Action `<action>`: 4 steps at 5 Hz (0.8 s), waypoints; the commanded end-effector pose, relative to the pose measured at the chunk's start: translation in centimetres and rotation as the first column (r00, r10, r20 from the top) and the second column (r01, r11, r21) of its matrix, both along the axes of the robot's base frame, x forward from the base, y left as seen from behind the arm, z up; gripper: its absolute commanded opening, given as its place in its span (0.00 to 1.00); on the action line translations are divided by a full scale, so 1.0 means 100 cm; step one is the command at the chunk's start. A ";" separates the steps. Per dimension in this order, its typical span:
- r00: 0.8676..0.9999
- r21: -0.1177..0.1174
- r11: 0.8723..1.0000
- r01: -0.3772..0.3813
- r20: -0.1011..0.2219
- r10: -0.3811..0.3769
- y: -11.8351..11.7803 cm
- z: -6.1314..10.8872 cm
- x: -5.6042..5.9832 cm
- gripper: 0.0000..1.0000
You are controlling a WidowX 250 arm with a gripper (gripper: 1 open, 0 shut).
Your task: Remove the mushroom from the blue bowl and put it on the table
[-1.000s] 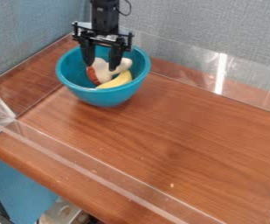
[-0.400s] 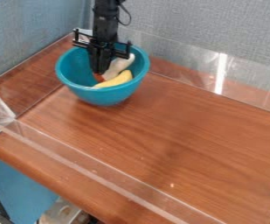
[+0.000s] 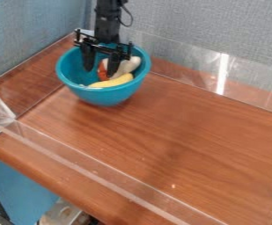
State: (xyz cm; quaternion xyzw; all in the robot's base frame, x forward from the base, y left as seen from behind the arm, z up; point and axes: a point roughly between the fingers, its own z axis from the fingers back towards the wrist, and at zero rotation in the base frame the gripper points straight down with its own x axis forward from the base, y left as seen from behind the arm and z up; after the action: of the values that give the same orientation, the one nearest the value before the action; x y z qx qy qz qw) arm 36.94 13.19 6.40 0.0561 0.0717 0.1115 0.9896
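mushroom: it lies in the bowl [image 3: 100, 94], its pale stem [image 3: 128, 65] toward the bowl's right side in the view and what seems to be its reddish cap [image 3: 103, 69] nearer the bowl's middle; the view is small and coarse here, so the cap is my best reading.
jaws: the gripper [image 3: 99, 67] reaches down into the bowl with its dark fingers spread apart, one toward the bowl's left side, the other over by the mushroom.
mushroom and jaws: the mushroom is between the fingers or just beside the right-hand one; I cannot tell whether they touch it. No grip on it shows.
banana: the yellow piece [image 3: 112, 81] lies in the bowl, on the near side of the mushroom.
bowl: it stands upright on the table [image 3: 162, 141], and everything loose is inside it.
done: the gripper is at the bowl, within reach of the mushroom.
left: nearly all that counts, namely closing on the mushroom, lifting it over the bowl's rim and setting it on the table outside the bowl.
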 end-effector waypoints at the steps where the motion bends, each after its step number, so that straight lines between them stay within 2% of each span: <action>1: 0.998 0.022 1.000 0.013 0.061 -0.014 0.000 0.020 0.010 0.00; 2: 0.999 0.024 1.000 0.008 0.043 -0.009 0.001 0.018 0.010 1.00; 3: 0.999 0.022 1.000 0.014 0.028 -0.015 -0.001 0.018 0.015 1.00; 4: 0.999 0.021 1.000 0.023 0.024 -0.023 -0.002 0.015 0.021 0.00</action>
State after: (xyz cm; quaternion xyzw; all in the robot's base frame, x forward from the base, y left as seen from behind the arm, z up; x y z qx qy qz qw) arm 38.20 13.07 5.99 0.0587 0.0879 0.1050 0.9888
